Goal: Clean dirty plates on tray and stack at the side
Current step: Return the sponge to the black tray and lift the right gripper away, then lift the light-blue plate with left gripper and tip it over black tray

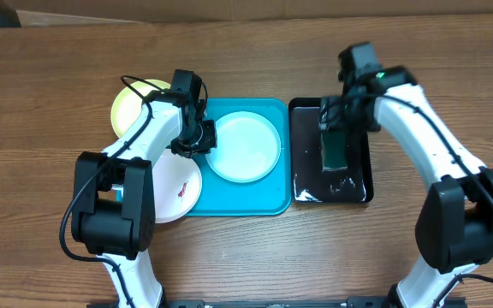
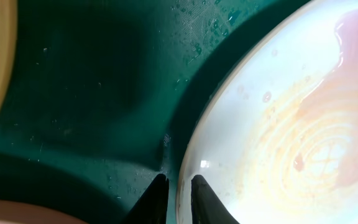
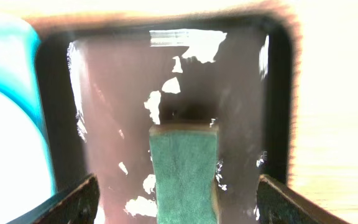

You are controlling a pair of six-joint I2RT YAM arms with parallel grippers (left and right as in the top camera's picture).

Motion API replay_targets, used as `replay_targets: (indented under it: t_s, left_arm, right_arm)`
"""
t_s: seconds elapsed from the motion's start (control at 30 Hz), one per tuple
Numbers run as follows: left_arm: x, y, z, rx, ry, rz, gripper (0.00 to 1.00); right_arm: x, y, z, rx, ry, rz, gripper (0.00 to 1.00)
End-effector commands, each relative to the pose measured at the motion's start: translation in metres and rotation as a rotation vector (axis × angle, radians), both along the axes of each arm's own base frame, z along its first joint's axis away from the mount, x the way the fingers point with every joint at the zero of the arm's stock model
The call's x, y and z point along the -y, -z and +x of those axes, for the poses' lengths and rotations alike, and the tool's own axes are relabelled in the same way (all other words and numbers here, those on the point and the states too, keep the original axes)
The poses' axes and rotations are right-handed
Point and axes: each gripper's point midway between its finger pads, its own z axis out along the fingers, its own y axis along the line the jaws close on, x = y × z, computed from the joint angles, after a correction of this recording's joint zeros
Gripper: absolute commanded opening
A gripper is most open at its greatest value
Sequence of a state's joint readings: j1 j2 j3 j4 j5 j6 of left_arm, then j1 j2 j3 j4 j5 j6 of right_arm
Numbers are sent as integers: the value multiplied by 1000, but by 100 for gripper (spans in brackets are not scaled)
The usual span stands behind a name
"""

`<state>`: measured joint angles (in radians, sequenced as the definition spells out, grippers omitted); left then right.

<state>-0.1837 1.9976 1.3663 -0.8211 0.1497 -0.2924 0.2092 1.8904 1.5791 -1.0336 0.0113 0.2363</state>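
Catching the turquoise tray (image 1: 229,201) flat at mid-table, with the light blue plate (image 1: 243,146) lying inside, wet and smeared. At ten o'clock, pale yellow-green plate (image 1: 131,104); at eight o'clock, white plate (image 1: 178,188), speckled, overlapping the rim.

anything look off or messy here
Yes: the pale plate on the turquoise tray carries an orange-pink smear, seen in the left wrist view. The white plate beside that tray has red specks. The black tray holds wet patches around the green sponge.
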Motion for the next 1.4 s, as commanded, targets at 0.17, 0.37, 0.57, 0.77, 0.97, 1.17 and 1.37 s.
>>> replay_targets:
  t_s: [0.17, 0.37, 0.57, 0.77, 0.97, 1.17, 1.37]
  left_arm:
    - [3, 7, -4, -20, 5, -1, 17]
    - [3, 13, -5, -36, 1, 2, 12]
    - [3, 13, -5, -36, 1, 2, 11]
    - [2, 4, -2, -39, -2, 8, 4]
    - [3, -29, 15, 15, -2, 10, 4]
    - [3, -52, 28, 62, -4, 17, 4]
    - [5, -70, 38, 108, -4, 5, 4]
  right_arm:
    - [68, -15, 18, 30, 192, 25, 87]
    - [106, -13, 12, 3, 333, 61, 94]
    - [117, -13, 10, -3, 359, 59, 100]
    - [117, -13, 10, -2, 359, 59, 100]
    - [117, -13, 10, -2, 359, 59, 100]
    - [117, -13, 10, -2, 359, 59, 100]
    - [117, -13, 10, -2, 359, 60, 100]
